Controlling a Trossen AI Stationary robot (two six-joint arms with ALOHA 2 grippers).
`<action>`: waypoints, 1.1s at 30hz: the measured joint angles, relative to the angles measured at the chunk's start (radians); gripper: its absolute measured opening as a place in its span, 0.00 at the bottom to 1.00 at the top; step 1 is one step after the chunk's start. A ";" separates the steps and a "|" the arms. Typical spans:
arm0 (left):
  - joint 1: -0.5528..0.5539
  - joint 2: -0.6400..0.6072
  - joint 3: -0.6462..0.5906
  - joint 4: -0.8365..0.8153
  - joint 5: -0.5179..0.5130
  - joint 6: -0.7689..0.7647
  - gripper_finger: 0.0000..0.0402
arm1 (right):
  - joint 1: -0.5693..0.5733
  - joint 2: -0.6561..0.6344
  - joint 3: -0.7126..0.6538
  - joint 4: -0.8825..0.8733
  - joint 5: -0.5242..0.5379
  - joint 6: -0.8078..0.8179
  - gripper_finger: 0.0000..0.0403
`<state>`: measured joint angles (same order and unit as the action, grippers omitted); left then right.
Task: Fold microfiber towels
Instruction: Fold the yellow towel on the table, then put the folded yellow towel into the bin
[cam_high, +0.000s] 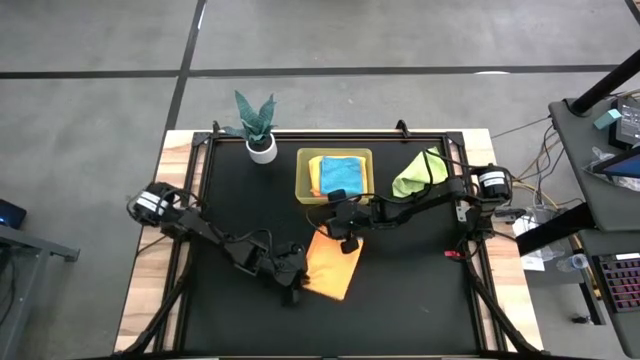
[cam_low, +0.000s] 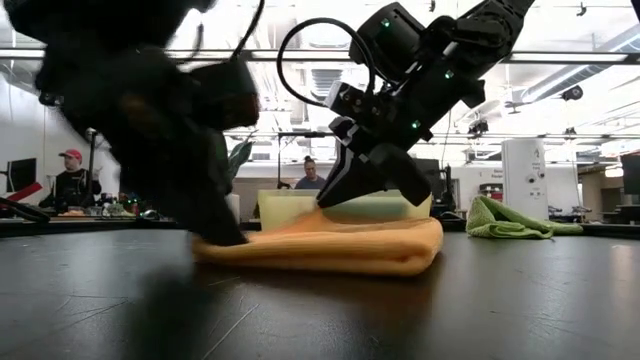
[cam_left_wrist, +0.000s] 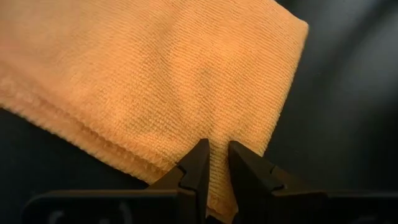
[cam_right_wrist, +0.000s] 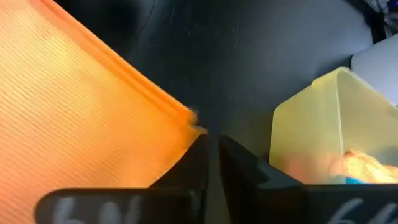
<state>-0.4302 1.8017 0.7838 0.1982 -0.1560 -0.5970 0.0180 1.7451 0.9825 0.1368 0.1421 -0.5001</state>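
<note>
At the middle of the black desk (cam_high: 420, 290), slightly toward the near edge, an orange towel (cam_high: 334, 266) lies already doubled over, its layered edges showing as a thick roll in the low view, and both arms bear on it from opposite ends. The left gripper (cam_high: 291, 283) sits at the towel's near-left corner with its jaws drawn narrow and a pinch of orange cloth between them, as its wrist view shows; that hold looks meant to anchor the layers so they do not slide apart. The right gripper (cam_high: 346, 238) comes down on the far edge of the same towel, its jaws nearly together right at a far corner; it appears to be nipping that corner, probably to carry it over for the next fold, though whether cloth is truly caught there I cannot tell for sure. Just beyond the towel, at the far middle of the desk, stands a translucent yellow bin (cam_high: 304, 190); inside it lies a blue towel (cam_high: 341, 174) on top of something orange, seemingly finished pieces stacked away. To the right of the bin, a lime green towel (cam_high: 418, 176) lies crumpled on the desk, apparently awaiting its turn. A small potted plant (cam_high: 259, 129) stands left of the bin, well clear of the work.
</note>
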 joint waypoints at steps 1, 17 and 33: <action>-0.007 -0.009 -0.001 -0.005 0.014 0.001 0.12 | 0.001 0.000 0.000 0.005 0.000 -0.005 0.07; -0.009 -0.094 -0.002 -0.033 0.027 0.001 0.12 | 0.040 -0.130 -0.001 -0.140 -0.002 0.037 0.02; -0.037 -0.135 0.086 -0.027 -0.008 -0.028 0.12 | 0.112 -0.362 -0.045 -0.577 -0.307 0.596 0.10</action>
<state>-0.4668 1.6669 0.8695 0.1710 -0.1637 -0.6249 0.1299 1.3831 0.9371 -0.4403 -0.1649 0.0955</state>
